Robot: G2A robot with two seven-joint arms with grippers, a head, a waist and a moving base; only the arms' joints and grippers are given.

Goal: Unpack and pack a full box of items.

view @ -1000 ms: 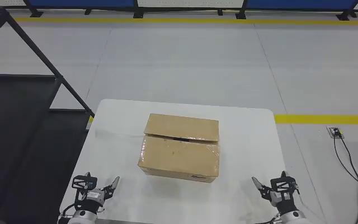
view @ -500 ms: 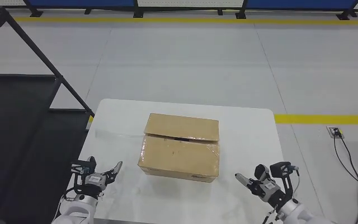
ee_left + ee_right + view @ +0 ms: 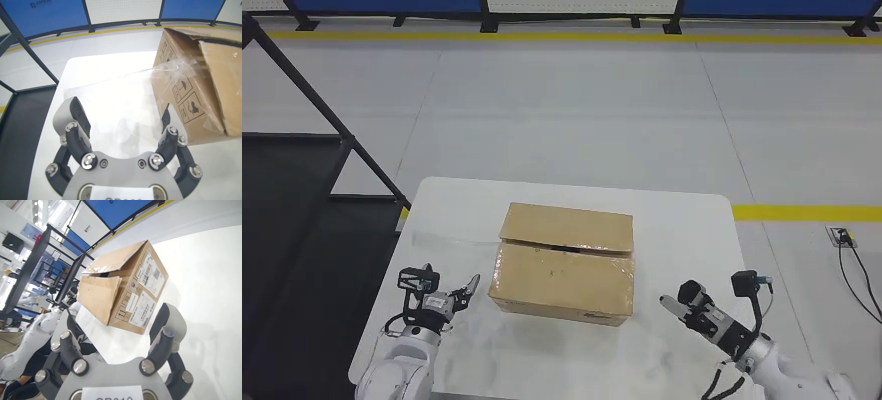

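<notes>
Two tools flank the cardboard box (image 3: 562,265), and both are released and grasp nothing. The left tool (image 3: 121,106) hangs over the table (image 3: 682,230) near the box's left near corner, jaws spread wide. The right tool (image 3: 116,313) hangs off the right near corner, apart from the box, jaws also spread. Neither touches the cardboard.

1. Box position: middle of the table, between the two tools, resting flat on its base.
2. Box condition: the top flaps (image 3: 105,262) lie down over the opening with a dark gap between them. The far flap sits slightly raised. A clear tape strip (image 3: 170,70) has come loose and trails from the left side onto the table.
3. Contents: hidden under the flaps.
4. Progress, as a judgement: the seal appears broken, but unpacking has not begun. Folding the flaps open, removing the items and repacking them all remain.

Surface: white, smooth, with rounded corners.

Room: pale grey floor (image 3: 572,110) with yellow lines (image 3: 802,212), blue panels (image 3: 56,17) along the far side, and a black metal frame (image 3: 322,120) to the left.
</notes>
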